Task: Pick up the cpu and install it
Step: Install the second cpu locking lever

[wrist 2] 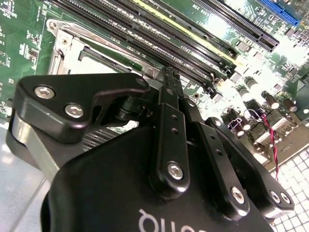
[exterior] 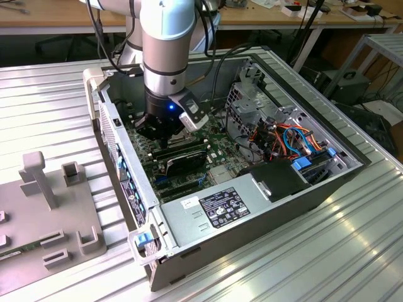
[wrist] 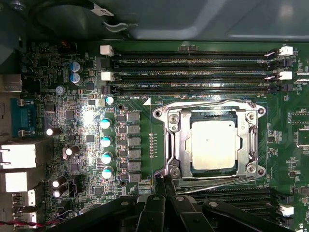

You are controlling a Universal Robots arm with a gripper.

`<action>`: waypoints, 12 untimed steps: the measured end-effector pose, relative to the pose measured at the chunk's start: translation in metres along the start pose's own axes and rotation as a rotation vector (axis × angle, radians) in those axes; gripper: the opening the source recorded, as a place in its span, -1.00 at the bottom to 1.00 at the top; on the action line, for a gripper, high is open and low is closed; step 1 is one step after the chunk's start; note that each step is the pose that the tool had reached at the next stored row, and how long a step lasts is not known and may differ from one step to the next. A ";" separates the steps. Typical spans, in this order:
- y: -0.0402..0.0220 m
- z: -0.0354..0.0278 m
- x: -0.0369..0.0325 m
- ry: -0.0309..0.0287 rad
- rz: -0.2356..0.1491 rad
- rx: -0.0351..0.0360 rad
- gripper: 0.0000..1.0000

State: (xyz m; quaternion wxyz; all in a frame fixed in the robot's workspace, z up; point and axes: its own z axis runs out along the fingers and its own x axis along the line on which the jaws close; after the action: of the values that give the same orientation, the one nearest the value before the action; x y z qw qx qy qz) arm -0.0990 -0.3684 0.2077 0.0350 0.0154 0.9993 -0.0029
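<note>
Green circuit board [wrist: 72,121], silvery-tan square cpu [wrist: 213,144] seemingly seated in socket [wrist: 210,142].

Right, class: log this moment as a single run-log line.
cpu: lying in socket | gripper: shut, empty, beside socket frame | site: motherboard inside open computer case

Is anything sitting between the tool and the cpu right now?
Only the socket frame's metal. In the first wrist view the cpu already lies flat inside the socket frame, its face uncovered, and the tool hangs beside the frame's edge with only the frame's metal between them.
</note>
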 end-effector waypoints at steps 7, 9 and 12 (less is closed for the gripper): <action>0.0000 0.0003 0.0004 0.0000 0.000 -0.0001 -0.79; 0.0002 0.0004 0.0004 0.0000 0.000 -0.0016 -0.79; 0.0006 0.0004 0.0012 0.0001 0.000 -0.0037 -0.79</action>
State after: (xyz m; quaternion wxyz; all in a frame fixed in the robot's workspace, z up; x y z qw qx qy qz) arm -0.1001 -0.3678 0.2072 0.0349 0.0155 0.9993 -0.0011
